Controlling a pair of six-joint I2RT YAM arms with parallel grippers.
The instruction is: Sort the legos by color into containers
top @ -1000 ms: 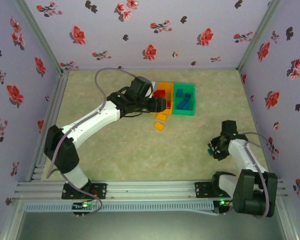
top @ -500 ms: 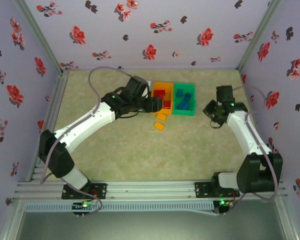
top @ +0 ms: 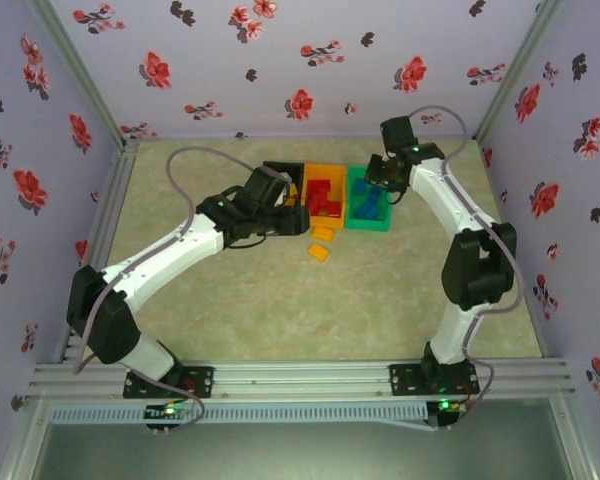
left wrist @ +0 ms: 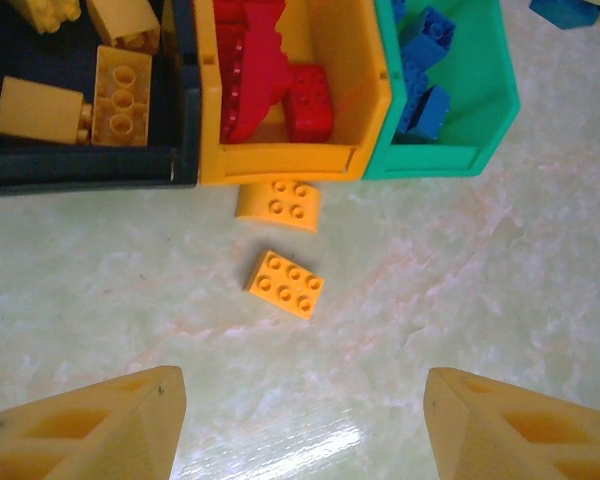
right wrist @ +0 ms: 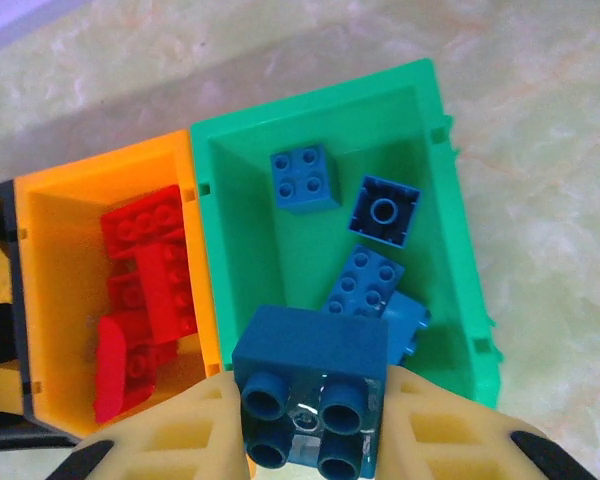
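1. The blue brick (right wrist: 310, 385) is clamped between the fingers of the right gripper (right wrist: 310, 410) and held above the near end of the green bin (right wrist: 320, 105).
2. The drop into that bin is judged to be the step in hand. It would best be done with the brick carried a touch farther, over the open middle and clear of the wall shared with the orange bin (right wrist: 100, 175). The brick would then be lowered before the fingers are parted, so that no bounce over the rim is risked.
3. The brick's four studs are turned back toward the wrist camera. Its footprint looks square, so no clear long axis can be made out.
4. Several blue bricks (right wrist: 305, 178) are already lying in the green bin, the rightmost of the row. Red bricks (left wrist: 270, 85) are seen in the orange bin, and yellow ones in the black bin (left wrist: 80, 170) on the left.
5. The left gripper (left wrist: 300, 430) is held over the table (left wrist: 480, 280) with its fingers wide apart and nothing between them. Two yellow bricks (left wrist: 285, 284) are left loose, one just beside the orange bin's near wall and the other a little nearer.
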